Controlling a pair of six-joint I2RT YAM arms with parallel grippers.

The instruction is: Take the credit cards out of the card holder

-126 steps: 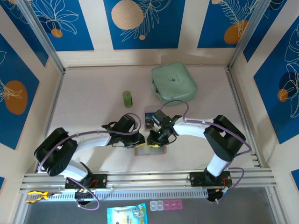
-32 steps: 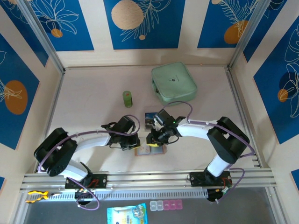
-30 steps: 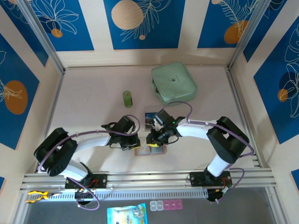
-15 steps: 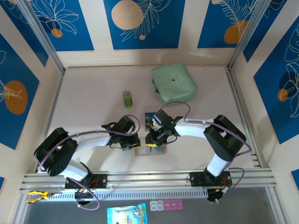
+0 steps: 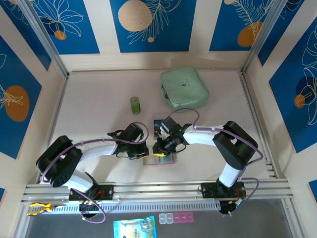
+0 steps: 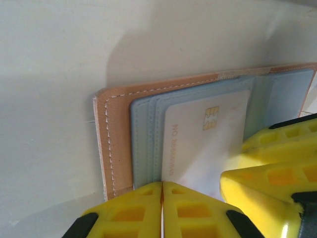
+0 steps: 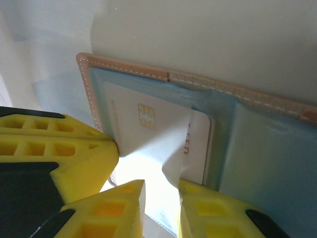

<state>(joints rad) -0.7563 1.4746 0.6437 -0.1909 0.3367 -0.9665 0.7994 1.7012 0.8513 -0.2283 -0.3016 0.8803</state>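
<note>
**Left pincer shut, right pincer narrowly parted, both on the open card holder**

Left pincer (image 6: 162, 194): yellow fingers pressed flat together with no gap. The tips sit on the near edge of the card holder (image 6: 113, 144).

Right pincer (image 7: 161, 201): fingers stand a narrow slot apart. The bright lower edge of the chip card (image 7: 143, 124) runs down into that slot. Cannot tell whether the pads actually pinch it.

From above, both pincers face each other over the holder, a small gap between them, left pincer (image 5: 146, 151) and right pincer (image 5: 159, 148).

Card holder (image 5: 166, 160):
- Lies open and flat on the counter (image 5: 99, 119), near the front edge and between the two arms.
- Tan stitched border, grey-blue pockets inside.

Contents, right wrist view:
- Two cards in the same pocket side.
- The pale chip card is on top, chip facing up.
- A second card (image 7: 197, 144), pale with red lettering, is under it and shows only as a strip at its side.
- The other pocket half (image 7: 267, 163) shows no card face.

Out on the counter, counted:
- One printed card (image 5: 158, 126), dark and blue, flat just beyond the holder.
- One mint-green zip case (image 5: 184, 88), closed, well behind.
- One small green cylinder (image 5: 135, 104), upright, to the left of the case.
</note>
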